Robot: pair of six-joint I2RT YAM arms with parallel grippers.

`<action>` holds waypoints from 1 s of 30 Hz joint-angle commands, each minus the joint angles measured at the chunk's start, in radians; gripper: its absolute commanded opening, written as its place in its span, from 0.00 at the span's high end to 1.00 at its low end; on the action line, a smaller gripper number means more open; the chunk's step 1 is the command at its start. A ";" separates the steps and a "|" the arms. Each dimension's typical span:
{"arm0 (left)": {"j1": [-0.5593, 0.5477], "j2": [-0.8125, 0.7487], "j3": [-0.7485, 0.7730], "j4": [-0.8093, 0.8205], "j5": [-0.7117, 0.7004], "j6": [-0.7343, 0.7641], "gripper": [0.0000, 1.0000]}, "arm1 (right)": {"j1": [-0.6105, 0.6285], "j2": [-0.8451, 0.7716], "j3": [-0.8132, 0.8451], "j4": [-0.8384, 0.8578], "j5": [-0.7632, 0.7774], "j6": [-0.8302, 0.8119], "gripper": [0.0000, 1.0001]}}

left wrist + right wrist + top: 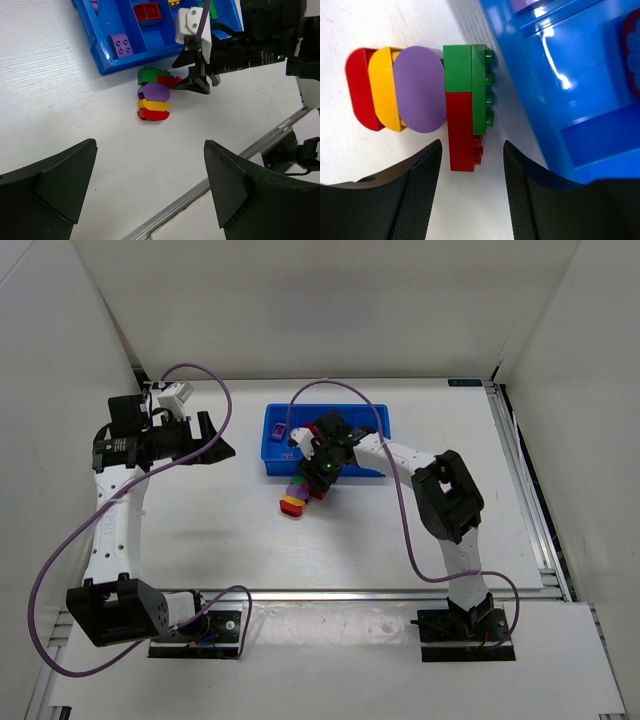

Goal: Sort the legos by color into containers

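- Hovering in the top view: right pincer (318,478) over the legos (297,498) on the desk (200,540), just beside the tray (271,440); left pincer (215,445) well apart.
- Left wrist: its fingers spread wide, empty.
- Right wrist: jaws apart, straddling the red brick (462,130), unclamped. Pick step. Next, probably close without dragging the touching green brick (470,65).

Top view: the right hand (318,478) hides the tray (270,455) compartments beneath it. Right wrist view: frame edges cut off a red piece (631,55) and a purple piece (527,4) ahead of the hand; we cannot tell their shapes.
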 commanded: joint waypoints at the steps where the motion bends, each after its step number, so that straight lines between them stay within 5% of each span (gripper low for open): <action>1: 0.002 -0.002 0.034 -0.001 -0.007 0.020 0.01 | 0.013 0.007 -0.044 0.068 0.030 -0.041 0.43; 11: 0.002 0.018 0.037 -0.001 -0.001 0.024 0.01 | 0.016 0.001 -0.135 0.145 0.082 -0.036 0.50; 17: 0.002 0.013 0.023 -0.001 0.005 0.031 0.01 | 0.017 -0.010 -0.162 0.185 0.100 -0.015 0.84; 20: 0.002 0.000 -0.006 -0.001 0.034 0.028 0.01 | 0.019 -0.024 -0.165 0.174 0.113 -0.004 0.92; 30: -0.001 -0.094 -0.251 -0.001 0.384 0.081 0.01 | 0.025 -0.398 -0.262 0.067 0.103 0.091 1.00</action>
